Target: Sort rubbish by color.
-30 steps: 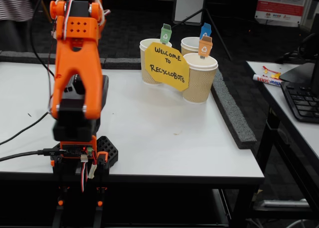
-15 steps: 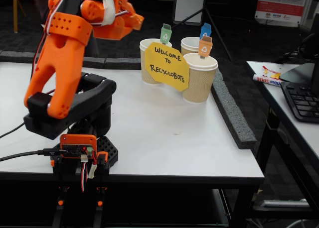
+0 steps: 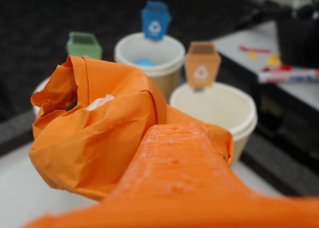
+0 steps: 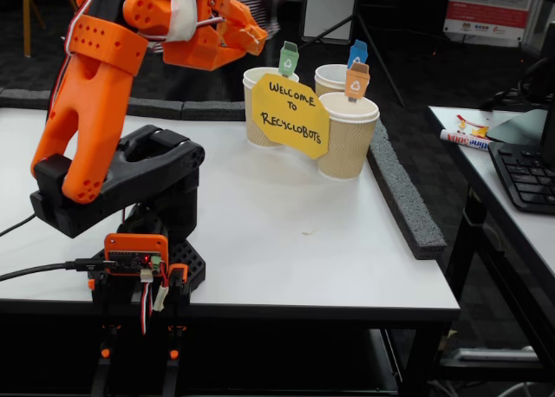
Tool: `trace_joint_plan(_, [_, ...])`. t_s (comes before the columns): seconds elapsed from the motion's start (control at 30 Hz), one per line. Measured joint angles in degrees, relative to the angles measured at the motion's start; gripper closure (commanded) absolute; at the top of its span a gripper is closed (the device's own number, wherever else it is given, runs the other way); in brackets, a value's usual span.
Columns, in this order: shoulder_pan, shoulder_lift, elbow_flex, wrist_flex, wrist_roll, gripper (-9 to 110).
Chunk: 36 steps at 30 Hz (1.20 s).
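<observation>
My gripper [image 3: 167,126] is shut on a crumpled orange paper [image 3: 94,133], held up in the air. In the fixed view the gripper [image 4: 251,38] hangs high, just left of three paper cups, and the paper blends with the orange jaws. The orange-tagged cup [image 3: 219,106] is just beyond the paper on the right and also shows in the fixed view [image 4: 345,146]. The blue-tagged cup [image 3: 149,51] has something blue inside and stands at the back [image 4: 330,74]. The green-tagged cup [image 4: 257,98] is mostly hidden behind the paper in the wrist view; its green tag [image 3: 84,45] shows.
A yellow "Welcome to Recyclobots" sign [image 4: 290,115] hangs on the front of the cups. A black foam strip [image 4: 401,198] edges the white table [image 4: 286,241]. A second table at the right holds a keyboard [image 4: 525,176] and a marker [image 4: 464,139]. The arm's base [image 4: 139,198] stands front left.
</observation>
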Motion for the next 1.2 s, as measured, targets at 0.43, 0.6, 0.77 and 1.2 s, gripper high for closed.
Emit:
trace_joint_plan(0.43, [0.88, 0.00, 0.00, 0.79, 0.00, 101])
trace_joint_plan(0.6, [0.88, 0.00, 0.00, 1.05, 0.00, 101])
trace_joint_plan(0.77, [0.88, 0.00, 0.00, 1.05, 0.00, 101])
trace_joint_plan(1.2, [0.88, -10.37, 0.00, -8.61, 0.00, 101])
